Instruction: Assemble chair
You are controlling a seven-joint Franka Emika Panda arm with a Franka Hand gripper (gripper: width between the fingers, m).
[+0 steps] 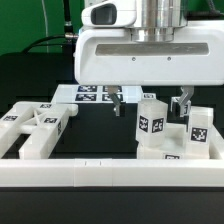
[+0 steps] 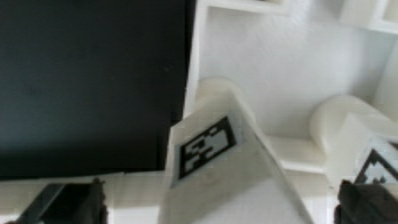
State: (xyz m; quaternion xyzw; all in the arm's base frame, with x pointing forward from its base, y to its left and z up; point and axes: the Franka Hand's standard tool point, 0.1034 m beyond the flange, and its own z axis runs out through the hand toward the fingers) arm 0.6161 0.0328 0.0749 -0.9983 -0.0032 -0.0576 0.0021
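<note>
My gripper (image 1: pixel 151 102) hangs open over the right half of the table, one finger on each side of an upright white chair piece (image 1: pixel 150 124) with a black-and-white tag on its face. In the wrist view that tagged piece (image 2: pixel 214 150) stands between the dark fingertips (image 2: pixel 71 205), with a gap on both sides, and my gripper (image 2: pixel 221 205) holds nothing. A second tagged chair piece (image 1: pixel 198 128) stands just to the exterior view's right of it and shows as a rounded white piece (image 2: pixel 352 125) in the wrist view. More chair parts (image 1: pixel 38 126) lie at the exterior view's left.
The marker board (image 1: pixel 92 93) lies flat on the black table behind the gripper. A long low white border rail (image 1: pixel 110 176) runs along the front. Bare black table (image 2: pixel 89 80) shows beside the pieces in the wrist view.
</note>
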